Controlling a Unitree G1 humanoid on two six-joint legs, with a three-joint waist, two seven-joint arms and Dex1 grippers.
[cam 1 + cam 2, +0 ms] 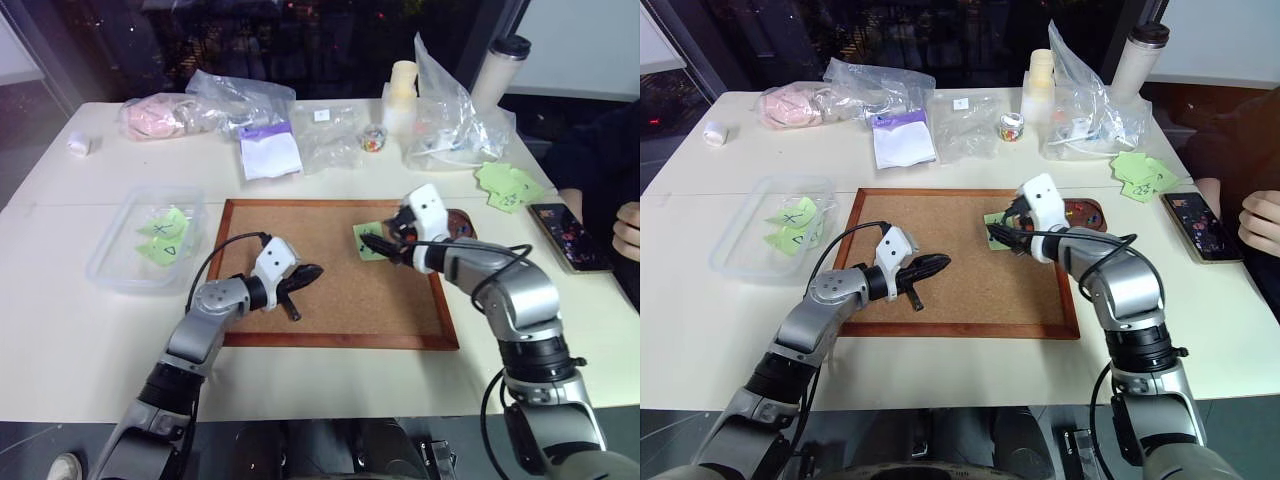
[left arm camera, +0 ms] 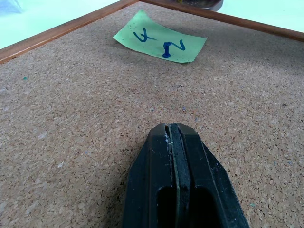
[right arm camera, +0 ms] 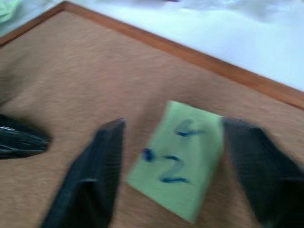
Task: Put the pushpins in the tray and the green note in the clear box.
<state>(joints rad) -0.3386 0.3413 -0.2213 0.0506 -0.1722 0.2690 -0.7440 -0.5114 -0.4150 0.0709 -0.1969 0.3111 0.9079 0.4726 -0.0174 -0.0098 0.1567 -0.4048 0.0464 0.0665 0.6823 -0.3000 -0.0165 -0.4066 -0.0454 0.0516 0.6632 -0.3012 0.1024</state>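
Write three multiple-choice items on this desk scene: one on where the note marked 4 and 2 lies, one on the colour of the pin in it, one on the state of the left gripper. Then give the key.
1. Where does the green note lie?
A. in the clear box
B. on the cork board
C. on the phone

2. What colour is the pushpin stuck in that note?
A. blue
B. red
C. yellow

3. How is the left gripper set?
A. wide open
B. shut on a note
C. shut, holding nothing

Key: 1 B, the note lies flat on the cork board, near its far right corner, while the clear box sits off the board's left side. 2 A, the left wrist view shows a blue pin head by the handwriting. 3 C, its two black fingers press together over bare cork.
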